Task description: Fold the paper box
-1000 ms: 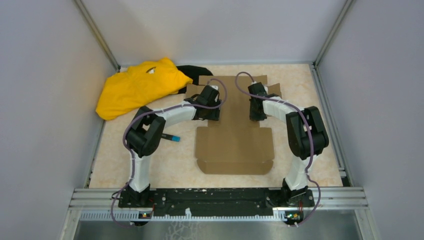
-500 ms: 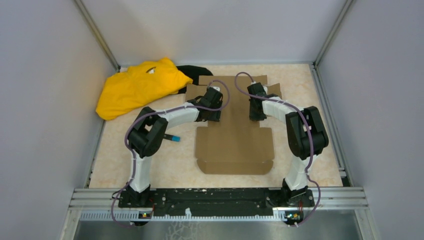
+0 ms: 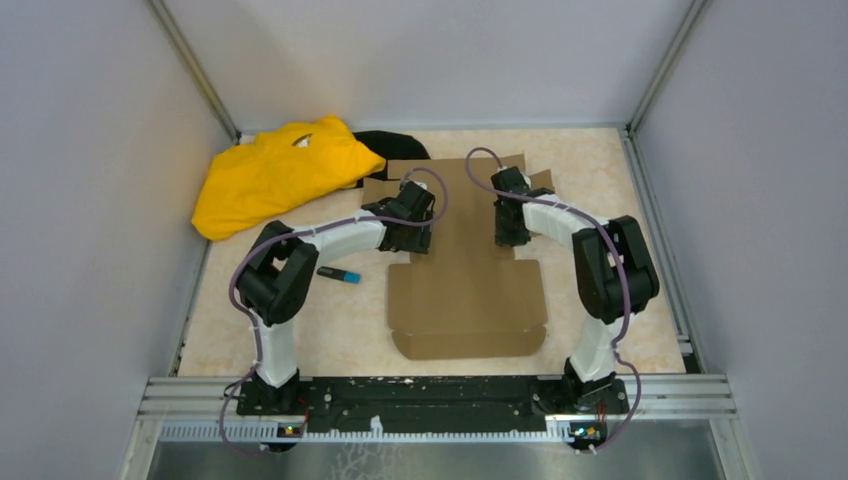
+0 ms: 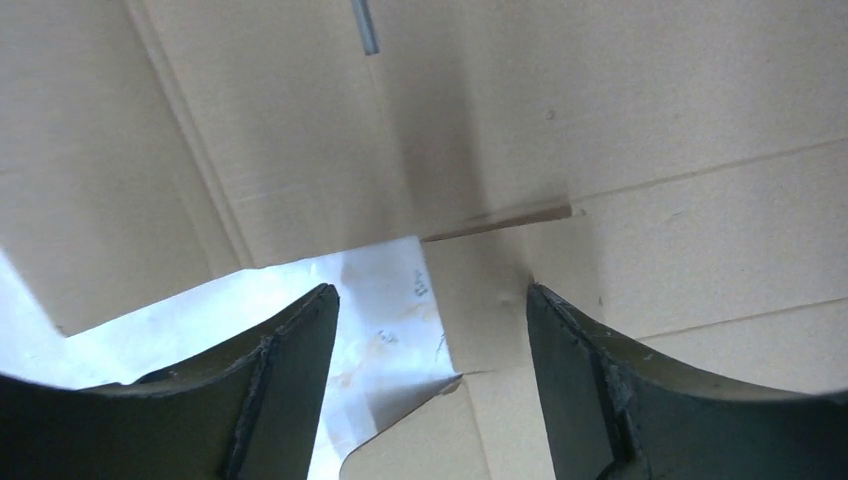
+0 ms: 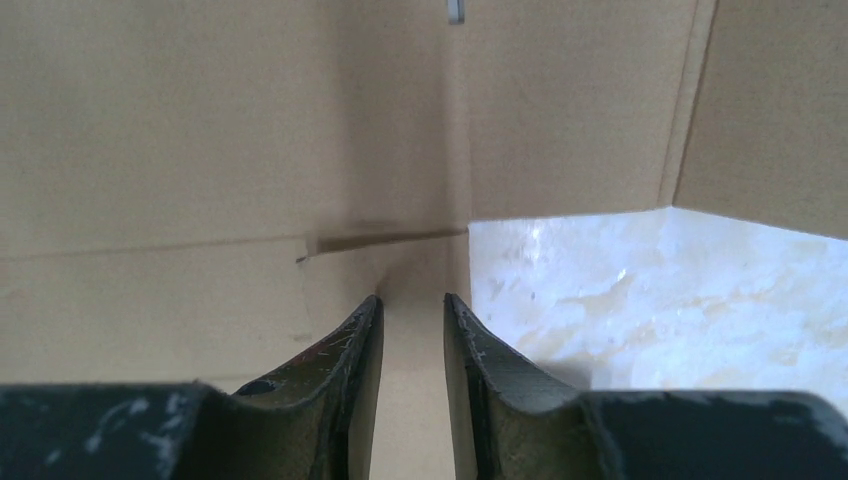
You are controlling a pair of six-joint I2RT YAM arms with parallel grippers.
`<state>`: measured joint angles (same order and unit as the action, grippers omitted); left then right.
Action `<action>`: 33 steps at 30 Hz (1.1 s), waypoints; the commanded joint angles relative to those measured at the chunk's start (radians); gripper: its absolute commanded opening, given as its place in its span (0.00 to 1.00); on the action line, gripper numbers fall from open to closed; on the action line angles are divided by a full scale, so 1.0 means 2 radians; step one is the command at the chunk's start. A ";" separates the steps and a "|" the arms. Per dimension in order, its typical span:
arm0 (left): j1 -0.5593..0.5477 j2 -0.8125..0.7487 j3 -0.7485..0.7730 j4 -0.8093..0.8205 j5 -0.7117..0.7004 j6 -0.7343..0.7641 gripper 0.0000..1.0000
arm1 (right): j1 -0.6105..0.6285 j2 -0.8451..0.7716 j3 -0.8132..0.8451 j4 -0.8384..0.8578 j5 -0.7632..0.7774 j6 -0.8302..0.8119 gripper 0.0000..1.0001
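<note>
The paper box (image 3: pixel 465 290) is a flat brown die-cut cardboard sheet lying mid-table, with flaps at its far and near ends. My left gripper (image 3: pixel 415 240) hangs low over the sheet's left edge. In the left wrist view it (image 4: pixel 430 300) is open and empty, straddling a notch where the table shows beside the cardboard (image 4: pixel 620 120). My right gripper (image 3: pixel 505 238) is low over the sheet's right edge. In the right wrist view it (image 5: pixel 412 300) has its jaws only a narrow gap apart, with the cardboard (image 5: pixel 200 150) beneath and nothing seen between them.
A yellow cloth (image 3: pixel 280 170) lies at the far left with a black cloth (image 3: pixel 402 145) behind it, touching the sheet's far flap. A small black and blue pen-like object (image 3: pixel 338 273) lies left of the sheet. Grey walls enclose the table.
The sheet has slid a little toward the near edge and turned slightly. The left arm's elbow has swung left, and both grippers have shifted slightly left over the sheet.
</note>
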<state>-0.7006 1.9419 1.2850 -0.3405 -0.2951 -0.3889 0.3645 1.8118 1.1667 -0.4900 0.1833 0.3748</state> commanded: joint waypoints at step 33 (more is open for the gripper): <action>0.233 0.189 0.389 -0.061 0.124 0.085 0.27 | -0.180 0.302 0.569 -0.124 -0.144 -0.007 0.33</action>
<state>-0.2897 2.3013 2.0159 -0.5030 -0.0132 -0.2264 0.0025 2.3692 2.1666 -0.7292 -0.1474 0.3691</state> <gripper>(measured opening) 0.268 0.332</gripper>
